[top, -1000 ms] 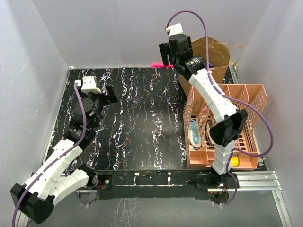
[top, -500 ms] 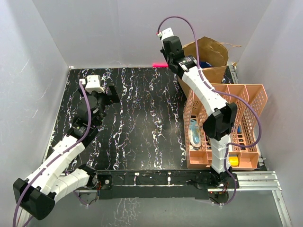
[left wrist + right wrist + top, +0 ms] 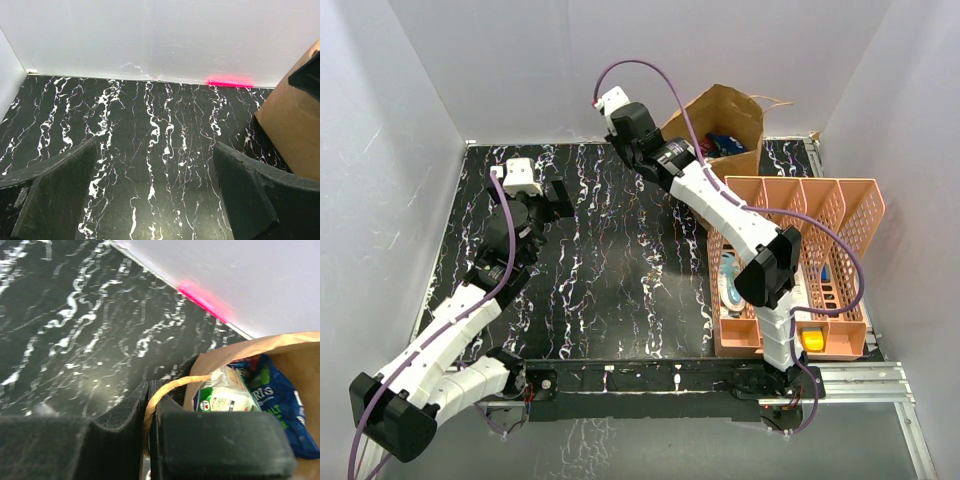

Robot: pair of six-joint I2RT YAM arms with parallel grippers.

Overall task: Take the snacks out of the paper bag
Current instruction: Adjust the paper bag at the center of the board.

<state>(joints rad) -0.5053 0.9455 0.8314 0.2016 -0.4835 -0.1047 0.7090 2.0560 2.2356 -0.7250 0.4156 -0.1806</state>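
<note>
The right gripper [image 3: 148, 405] is clamped on the twine handle [image 3: 167, 388] of the paper bag [image 3: 250, 347], not on a packet. A pull could tip the bag or snap the thin loop. The snacks [image 3: 227, 395] lie inside, just right of its jaws. The pink organiser [image 3: 825, 225] crowds the bag. The left gripper [image 3: 155, 200], fingers apart, hovers over the surface [image 3: 150, 125].

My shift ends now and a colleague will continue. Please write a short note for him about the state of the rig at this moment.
Left gripper: open, empty, over the table at the left.
Right gripper: shut on the twine handle of the paper bag.
Bag: far right of the table, beyond the pink organiser; green-white packet and blue packet inside.
Done: handle gripped only; no snack is out.
To do: take out every packet.
</note>
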